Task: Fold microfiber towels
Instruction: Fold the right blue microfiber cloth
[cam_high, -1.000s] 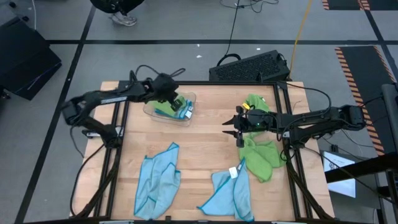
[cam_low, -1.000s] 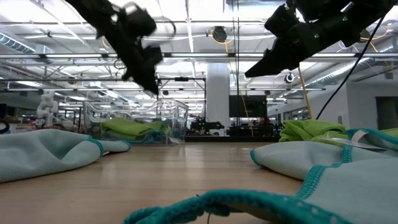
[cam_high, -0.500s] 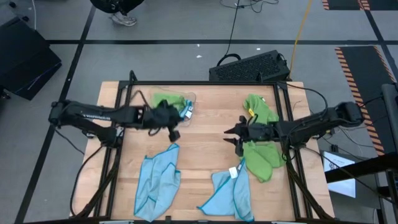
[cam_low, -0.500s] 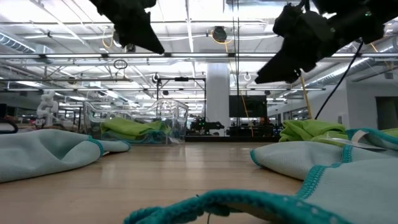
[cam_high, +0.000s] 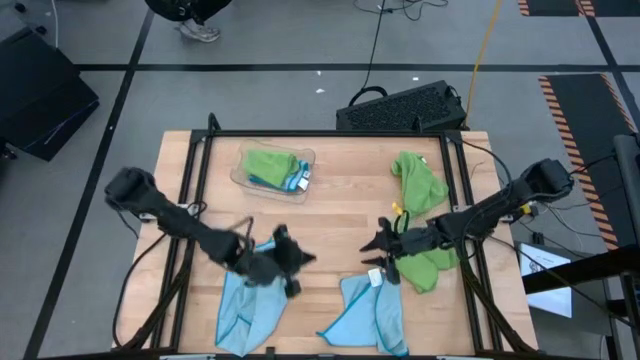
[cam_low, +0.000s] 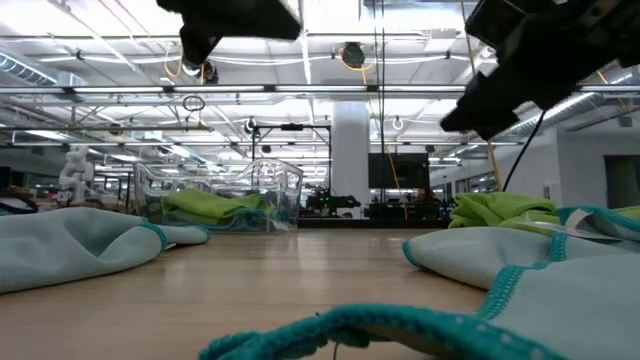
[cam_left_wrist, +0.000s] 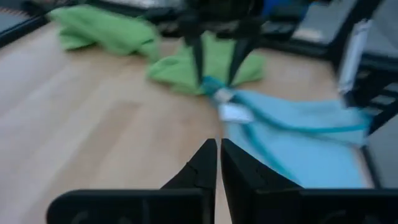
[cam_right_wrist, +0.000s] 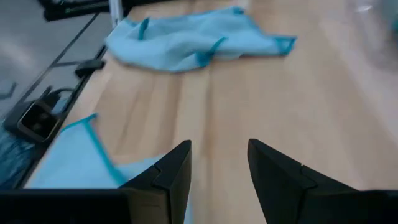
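Two light blue microfiber towels lie crumpled near the table's front edge, one at the left and one at the right with a white tag. Two lime green towels lie at the right, one farther back and one nearer. A folded green towel lies in the clear tray. My left gripper hangs shut above the left blue towel's far right corner. My right gripper is open and empty, above the table just beyond the tag.
A black case lies beyond the far edge. Black frame rails run along the table's left and right sides. Bare wood lies between the tray, the green towels and the blue ones.
My left gripper has swung from the tray at the far left toward the near edge and now hangs over the left blue towel. My right gripper has moved toward the near edge and a little down, toward the right blue towel's tag. No towel has moved.
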